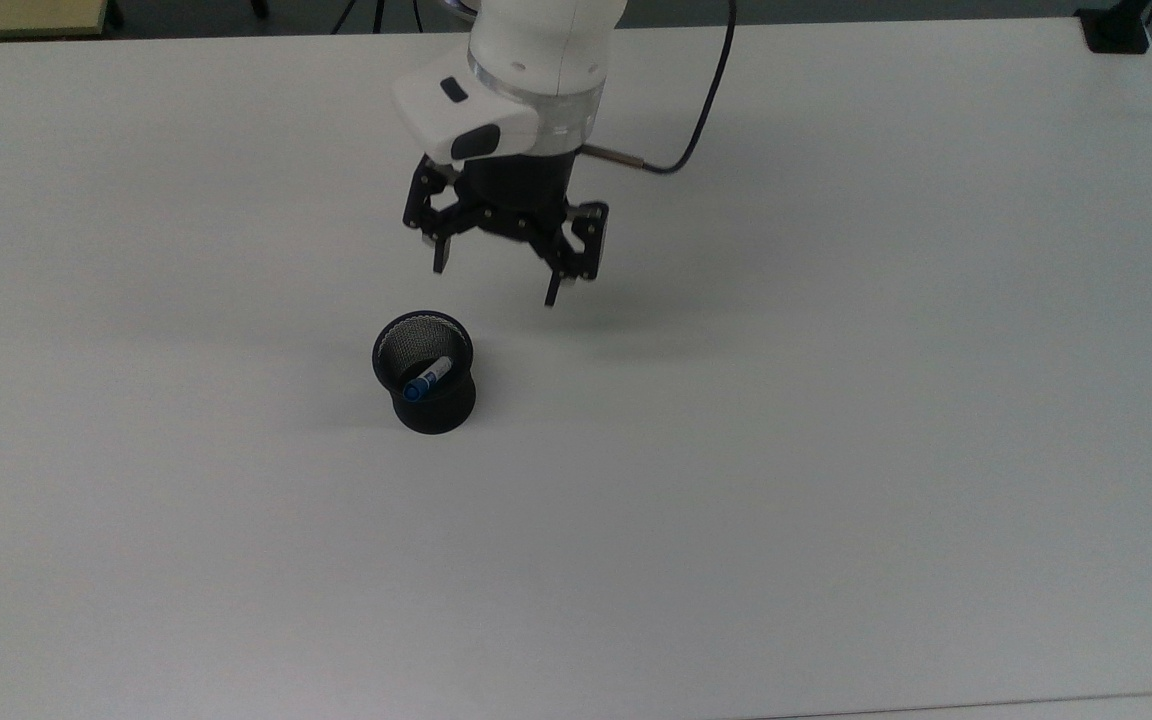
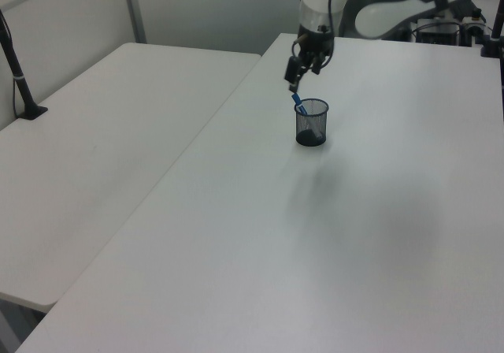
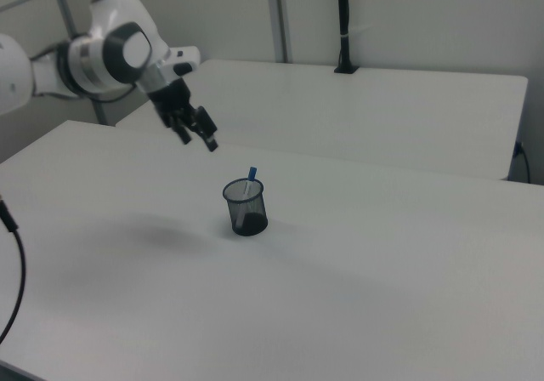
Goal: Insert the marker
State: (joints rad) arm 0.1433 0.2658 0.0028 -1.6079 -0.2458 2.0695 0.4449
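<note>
The marker (image 1: 427,380) is leaning inside the mesh cup (image 1: 425,385), blue cap up, while the gripper (image 1: 496,280) is hovering toward the surface's (image 1: 836,450) far edge, jaws spread and empty.

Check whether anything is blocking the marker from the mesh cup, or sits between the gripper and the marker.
Nothing visible does. The marker already stands tilted inside the black mesh cup, blue cap poking above the rim. The gripper hangs open above the white table, apart from the cup, with only bare tabletop between them.
</note>
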